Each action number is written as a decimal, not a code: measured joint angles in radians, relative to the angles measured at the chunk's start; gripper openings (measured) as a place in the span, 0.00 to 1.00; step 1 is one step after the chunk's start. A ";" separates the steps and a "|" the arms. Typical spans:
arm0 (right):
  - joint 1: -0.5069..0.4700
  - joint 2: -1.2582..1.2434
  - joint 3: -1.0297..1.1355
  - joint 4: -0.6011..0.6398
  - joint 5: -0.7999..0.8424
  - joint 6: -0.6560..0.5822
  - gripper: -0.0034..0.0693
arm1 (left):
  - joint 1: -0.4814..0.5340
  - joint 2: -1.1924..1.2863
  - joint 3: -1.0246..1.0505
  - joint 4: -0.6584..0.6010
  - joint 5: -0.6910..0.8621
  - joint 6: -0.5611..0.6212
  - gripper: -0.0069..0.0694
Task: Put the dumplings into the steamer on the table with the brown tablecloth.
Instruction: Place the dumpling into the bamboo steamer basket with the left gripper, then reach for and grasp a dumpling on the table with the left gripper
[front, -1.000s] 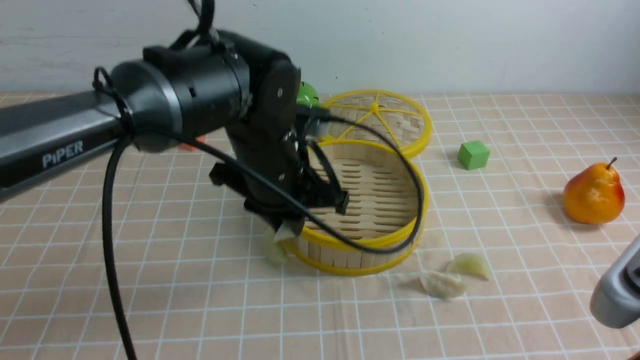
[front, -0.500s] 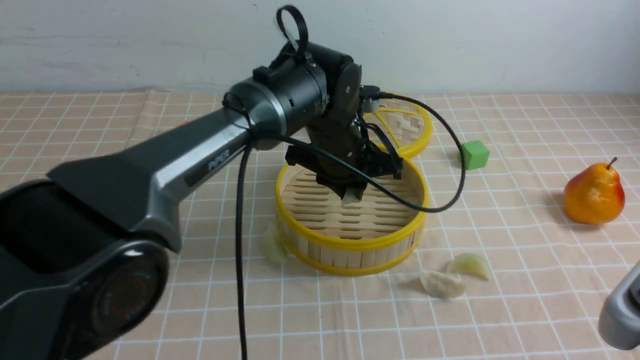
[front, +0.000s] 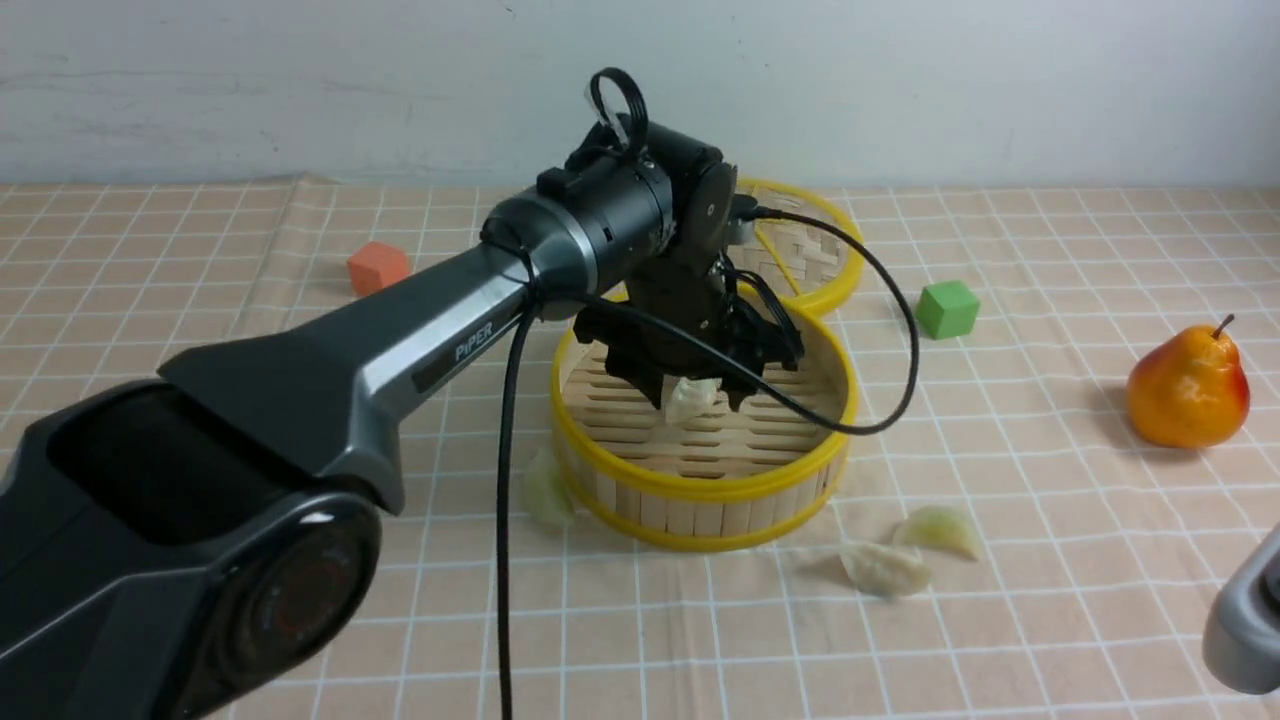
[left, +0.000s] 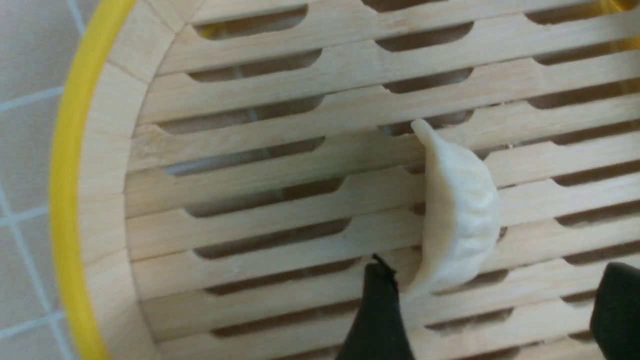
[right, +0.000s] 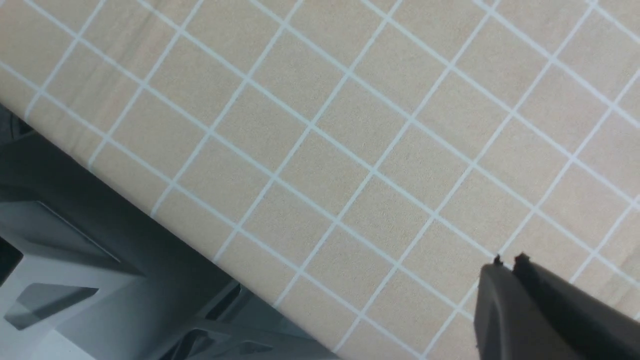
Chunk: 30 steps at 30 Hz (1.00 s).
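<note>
One dumpling (left: 460, 210) was seen in the steamer (front: 700, 488), loose between wide-open left jaws. Three more dumplings (front: 885, 568) were left outside on the surface (front: 1000, 650). The right jaws were shut, empty.

L arm (front: 400, 340) stretches fwd toward centre, wrist bent so the L gripper (front: 697, 402) points down at a slant. Its jaws stand wide apart (both black fingers (left: 378, 310) show in the wrist view), gripping nothing. R arm (front: 1245, 625) sits low at near right, mostly out of frame. R gripper (right: 507, 261) has its tips pressed together.
</note>
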 joint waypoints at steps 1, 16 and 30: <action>0.000 0.000 0.000 0.000 -0.002 0.000 0.09 | 0.000 -0.022 0.000 0.004 0.014 0.001 0.80; 0.000 0.000 0.000 0.019 -0.114 0.015 0.09 | 0.175 -0.492 0.249 0.041 0.152 0.028 0.82; 0.000 0.000 0.000 0.019 -0.138 0.055 0.11 | 0.329 -0.584 0.821 -0.217 -0.154 0.288 0.82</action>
